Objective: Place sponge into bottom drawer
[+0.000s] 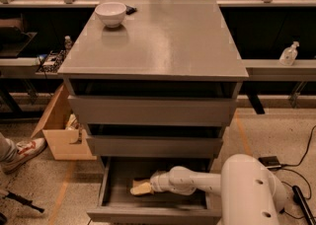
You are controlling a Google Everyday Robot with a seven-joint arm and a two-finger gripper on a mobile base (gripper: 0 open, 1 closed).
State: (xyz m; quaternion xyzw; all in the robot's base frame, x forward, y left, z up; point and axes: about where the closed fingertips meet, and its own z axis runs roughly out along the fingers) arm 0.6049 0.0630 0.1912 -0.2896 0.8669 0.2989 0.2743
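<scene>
The grey cabinet (163,41) stood in the middle, and its two upper drawers were pulled out only a little. The white robot arm (247,189) reached from the lower right side into the bottom drawer (148,215), which was pulled far out. A cardboard box (61,140) stood on the floor just beside the cabinet, on its left. A white bowl (110,13) stood on the back left corner of the cabinet top. The gripper (152,184) was low inside the bottom drawer, near its middle. The sponge (140,188) lay at the tip of the gripper, on the floor of that drawer. Whether the gripper was closed on the sponge or open, I could not tell.
</scene>
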